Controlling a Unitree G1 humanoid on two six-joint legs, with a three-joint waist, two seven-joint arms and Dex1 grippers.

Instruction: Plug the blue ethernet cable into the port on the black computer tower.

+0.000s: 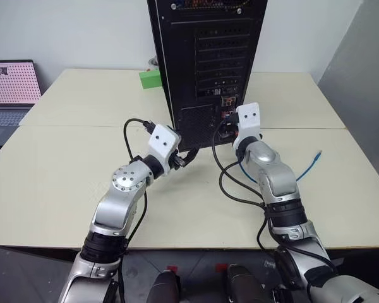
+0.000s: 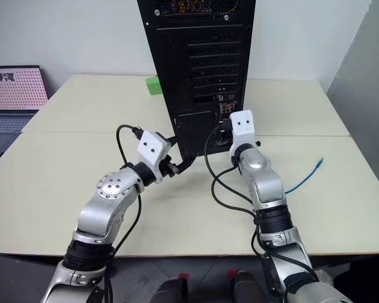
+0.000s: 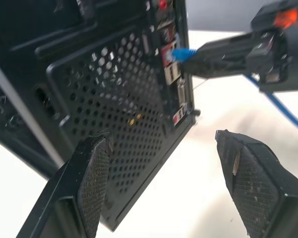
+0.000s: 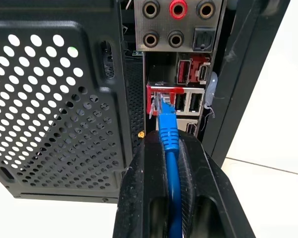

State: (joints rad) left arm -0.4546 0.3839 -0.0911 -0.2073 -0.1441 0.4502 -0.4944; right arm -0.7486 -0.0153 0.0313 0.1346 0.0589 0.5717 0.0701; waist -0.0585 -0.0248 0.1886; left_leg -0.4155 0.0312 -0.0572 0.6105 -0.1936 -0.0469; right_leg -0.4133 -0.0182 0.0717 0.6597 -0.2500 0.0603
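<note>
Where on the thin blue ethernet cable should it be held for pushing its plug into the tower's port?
Best just behind the clear plug, on the blue boot of the thin blue ethernet cable, coming straight at the rear panel of the black metal computer tower. The right gripper does this: jaws shut on the cord, in line with it, plug tip at the red-framed port. A grip further back would probably let the cord bend.

Your tall black metal computer tower blocks upper centre; bare cream table lies free lower left; the thin blue ethernet cable crosses centre right.
</note>
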